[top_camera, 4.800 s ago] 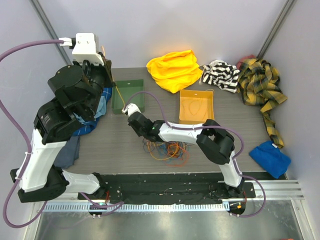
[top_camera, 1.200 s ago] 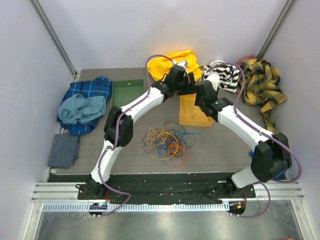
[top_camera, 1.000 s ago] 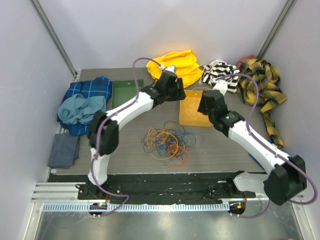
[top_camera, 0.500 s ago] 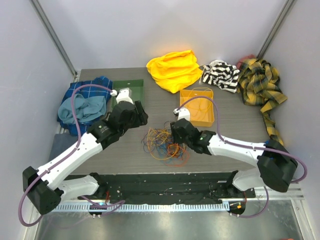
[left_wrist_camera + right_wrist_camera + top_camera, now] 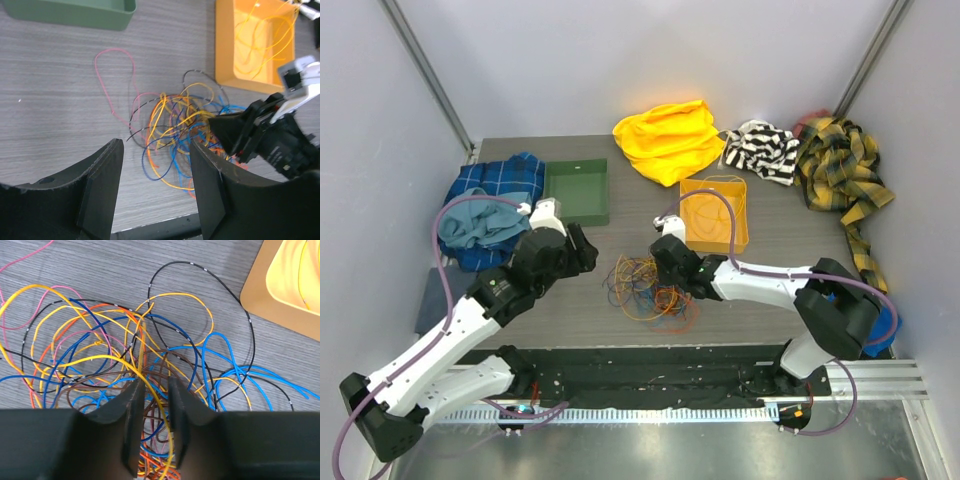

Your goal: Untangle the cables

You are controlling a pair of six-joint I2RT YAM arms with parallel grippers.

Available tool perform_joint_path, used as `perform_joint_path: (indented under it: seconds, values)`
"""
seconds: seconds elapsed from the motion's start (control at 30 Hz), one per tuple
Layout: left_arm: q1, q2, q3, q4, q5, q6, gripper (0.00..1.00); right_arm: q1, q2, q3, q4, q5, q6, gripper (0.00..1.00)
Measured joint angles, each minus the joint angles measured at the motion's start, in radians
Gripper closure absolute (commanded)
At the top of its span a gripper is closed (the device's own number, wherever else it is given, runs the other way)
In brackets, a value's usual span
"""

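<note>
My left pincer [image 5: 155, 150] gapes above the tangled thin multicoloured wires [image 5: 185, 125]. My right pincer [image 5: 152, 390] nearly meets astride one yellow strand [image 5: 102, 358]; whether it's clamped, I can't tell.

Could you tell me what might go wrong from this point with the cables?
The right gripper, nearly closed, sits over crossing yellow, brown and blue strands in the multicoloured tangle of thin cables; it may pinch several and drag the whole bundle. The left gripper hovers open, holding nothing, so a pull may just tighten the knots.

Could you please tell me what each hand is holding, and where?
Left hand is open, empty. Right hand straddles a yellow cable mid-length; grip cannot be told.
</note>
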Motion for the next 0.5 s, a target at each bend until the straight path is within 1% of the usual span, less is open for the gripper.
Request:
perform_joint_path:
  seconds: [0.1,0.27,0.37,0.43,0.5]
  values:
    - [0.000,-0.001,-0.016,-0.010,0.000,0.000,0.41,0.000,0.000,0.000,-0.003,0.006,0.003,0.87]
    - [0.000,-0.002,-0.022,-0.014,0.000,-0.001,0.41,0.000,-0.026,0.006,-0.030,0.031,0.001,0.88]
    - [0.000,-0.003,-0.022,-0.014,0.000,-0.002,0.41,0.000,-0.095,0.030,-0.087,0.055,-0.008,0.85]
    - [0.000,-0.004,-0.022,-0.014,0.000,-0.003,0.41,0.000,-0.145,0.085,-0.130,0.077,-0.028,0.85]
    - [0.000,-0.006,-0.022,-0.014,0.000,-0.004,0.41,0.000,-0.188,0.179,-0.177,0.099,-0.053,0.87]
